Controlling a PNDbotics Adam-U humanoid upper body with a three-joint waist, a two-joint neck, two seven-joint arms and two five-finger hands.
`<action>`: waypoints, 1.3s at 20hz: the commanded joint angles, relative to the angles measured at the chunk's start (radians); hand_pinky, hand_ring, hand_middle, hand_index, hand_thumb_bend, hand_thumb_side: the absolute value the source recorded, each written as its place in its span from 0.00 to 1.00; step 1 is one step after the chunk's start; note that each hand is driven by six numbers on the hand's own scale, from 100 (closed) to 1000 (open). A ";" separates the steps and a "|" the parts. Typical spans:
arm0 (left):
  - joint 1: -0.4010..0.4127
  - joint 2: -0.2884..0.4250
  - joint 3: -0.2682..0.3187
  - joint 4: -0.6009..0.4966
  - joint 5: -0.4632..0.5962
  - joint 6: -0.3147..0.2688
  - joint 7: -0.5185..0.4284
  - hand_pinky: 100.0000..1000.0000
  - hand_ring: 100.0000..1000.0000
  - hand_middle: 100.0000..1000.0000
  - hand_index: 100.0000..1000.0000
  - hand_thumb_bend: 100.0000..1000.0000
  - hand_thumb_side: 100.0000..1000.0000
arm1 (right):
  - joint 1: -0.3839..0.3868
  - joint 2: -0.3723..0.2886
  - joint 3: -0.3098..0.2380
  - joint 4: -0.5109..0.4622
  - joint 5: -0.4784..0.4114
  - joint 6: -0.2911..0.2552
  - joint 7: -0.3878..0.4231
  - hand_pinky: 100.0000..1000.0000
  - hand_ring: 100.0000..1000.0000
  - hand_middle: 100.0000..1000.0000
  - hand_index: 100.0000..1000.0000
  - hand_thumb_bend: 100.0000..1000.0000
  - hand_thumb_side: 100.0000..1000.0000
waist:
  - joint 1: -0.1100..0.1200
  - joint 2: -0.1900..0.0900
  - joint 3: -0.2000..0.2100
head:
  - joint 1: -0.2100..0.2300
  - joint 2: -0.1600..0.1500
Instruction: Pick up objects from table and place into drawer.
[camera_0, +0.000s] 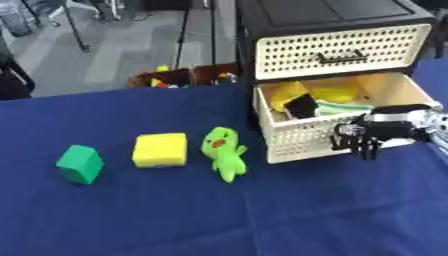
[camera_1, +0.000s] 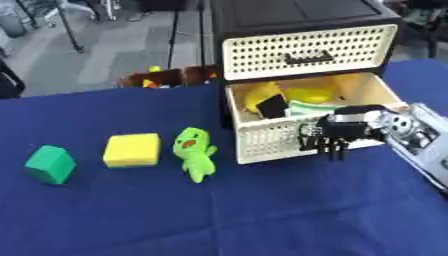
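Drawer (camera_0: 289, 137) stands open, already holding yellow and black items. Right hand (camera_1: 337, 135) hangs at its front edge, fingers relaxed downward, holding nothing. Toy (camera_0: 224, 152), sponge (camera_0: 160, 149) and block (camera_0: 80, 163) wait left; best reach for the nearest toy, gripping its body.
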 joint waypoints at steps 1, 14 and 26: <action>-0.004 0.012 0.010 -0.016 0.004 -0.001 0.000 0.42 0.53 0.46 0.81 0.57 0.79 | -0.014 -0.001 -0.006 0.034 0.012 -0.003 0.001 0.55 0.76 0.75 0.79 0.00 1.00 | 0.000 -0.010 0.004 | 0.000 -0.012; 0.001 -0.002 0.004 -0.016 0.010 0.002 -0.010 0.41 0.53 0.46 0.81 0.56 0.80 | -0.088 0.043 -0.006 0.109 0.053 -0.026 -0.028 0.56 0.77 0.76 0.80 0.00 1.00 | -0.002 0.004 0.013 | -0.005 -0.032; -0.003 -0.005 0.001 -0.016 0.012 0.004 -0.015 0.41 0.53 0.46 0.81 0.56 0.80 | -0.156 0.088 -0.015 0.223 0.156 -0.101 -0.069 0.59 0.80 0.79 0.81 0.00 1.00 | -0.004 0.020 0.027 | -0.011 -0.046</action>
